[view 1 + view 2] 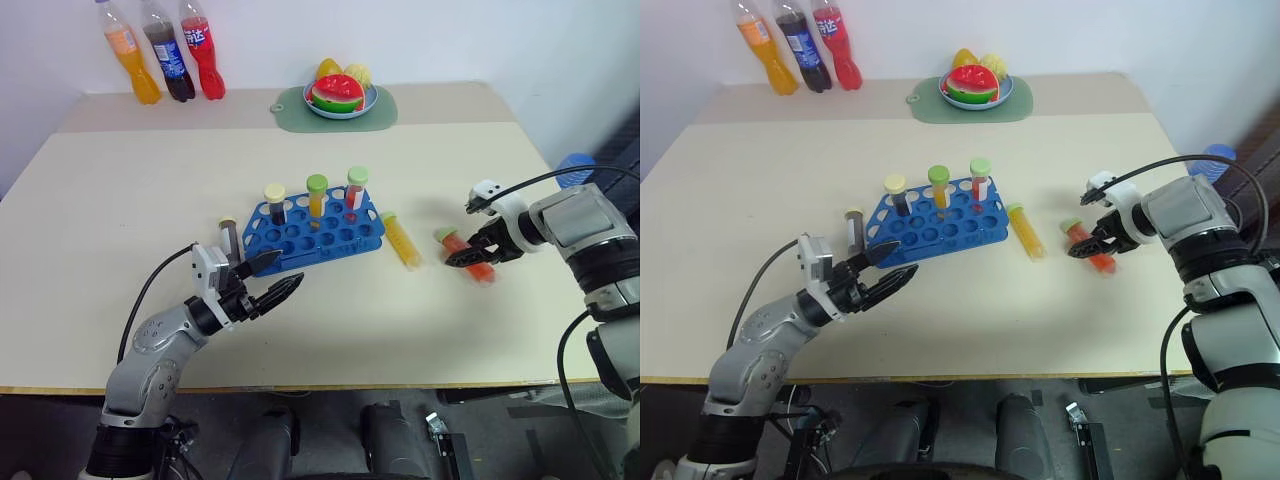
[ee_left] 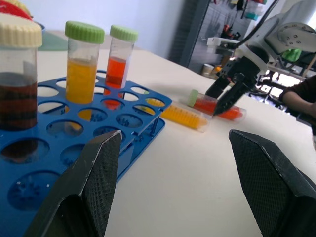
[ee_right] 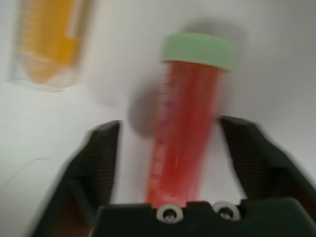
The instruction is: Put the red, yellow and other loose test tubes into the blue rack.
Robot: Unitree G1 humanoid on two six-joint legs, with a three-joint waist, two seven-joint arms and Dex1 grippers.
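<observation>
Now the red tube point(image 3: 185, 133) lies between the right tool's point(image 3: 168, 143) spread fingers.

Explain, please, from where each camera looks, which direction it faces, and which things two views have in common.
Left eye view: on the head, facing forward and down over the table; both arms show.
Right eye view: beside it, the same scene.
Left wrist view: on the left wrist, facing along the open left gripper past the blue rack toward the right gripper.
Right wrist view: on the right wrist, facing down; jaws open around the lying red tube.
Shared: both wrist views show the red tube and the lying yellow tube.
</observation>
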